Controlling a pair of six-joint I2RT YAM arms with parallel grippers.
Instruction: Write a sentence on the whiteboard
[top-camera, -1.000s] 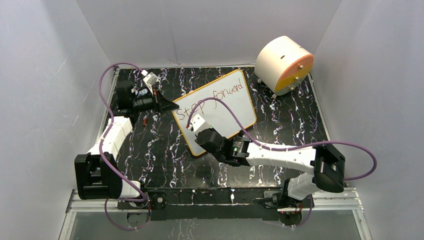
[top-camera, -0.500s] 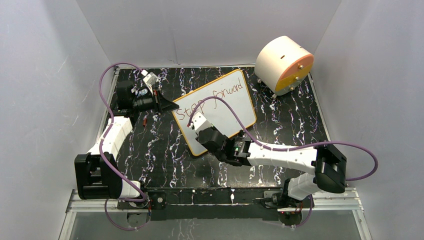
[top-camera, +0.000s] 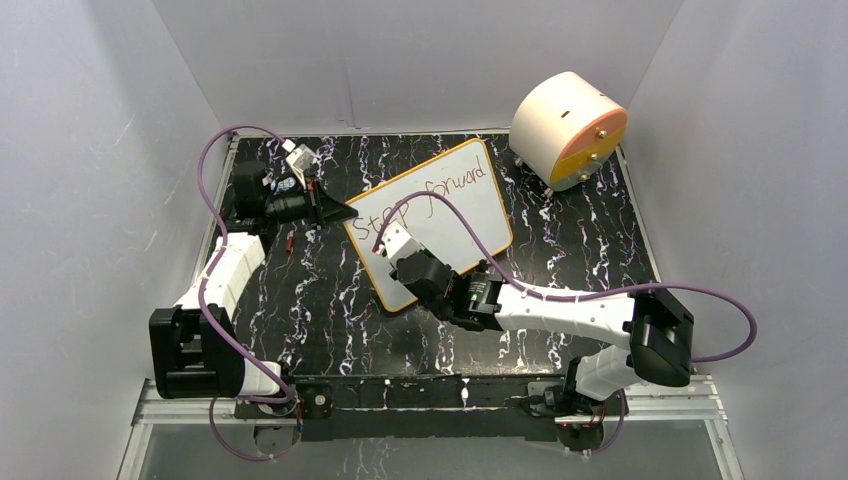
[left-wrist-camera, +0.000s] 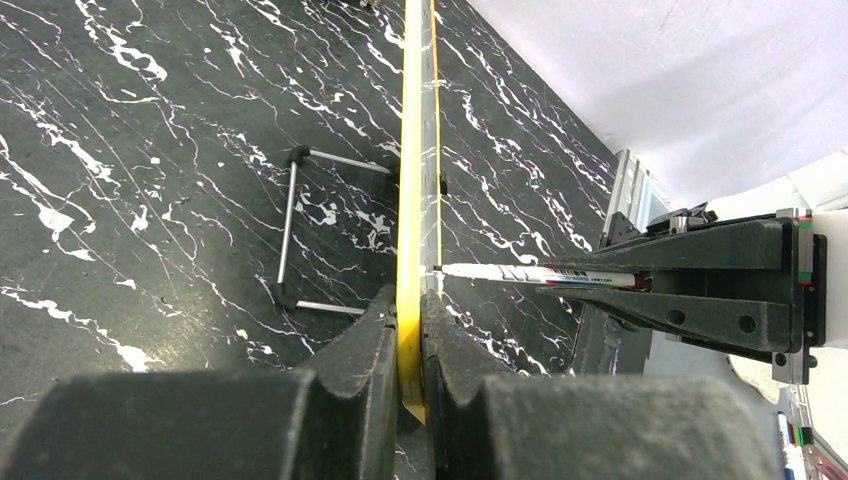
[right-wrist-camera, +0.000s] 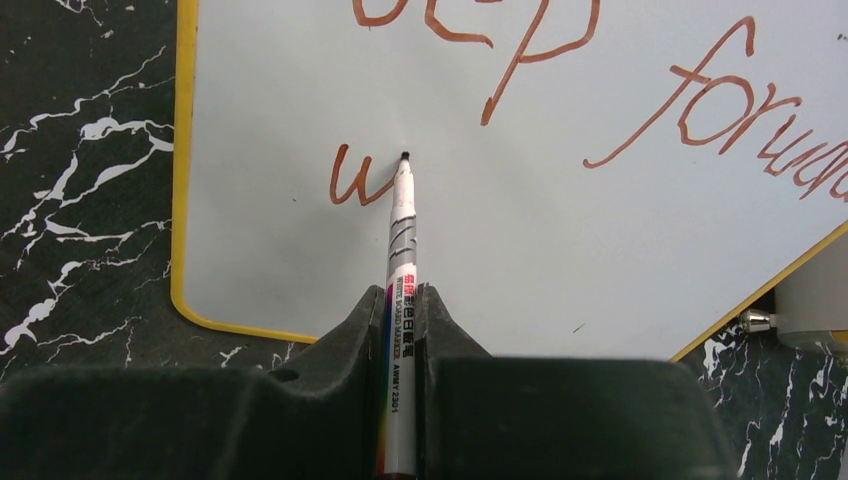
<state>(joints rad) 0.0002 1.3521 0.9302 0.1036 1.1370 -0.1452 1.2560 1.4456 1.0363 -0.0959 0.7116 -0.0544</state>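
The whiteboard (top-camera: 470, 210) sits mid-table, its nine-o'clock edge pinched tight in the left gripper (left-wrist-camera: 410, 310). The right gripper (right-wrist-camera: 402, 300), clamped on the marker (right-wrist-camera: 398, 250), should press lightly and stroke toward three o'clock.

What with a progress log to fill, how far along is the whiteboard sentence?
Done: "Step forward" fills the top line of the whiteboard. In hand: the right gripper, shut on the marker, is on the "w" starting line two, while the left gripper clamps the board's edge. Left: the rest of that line, blank.
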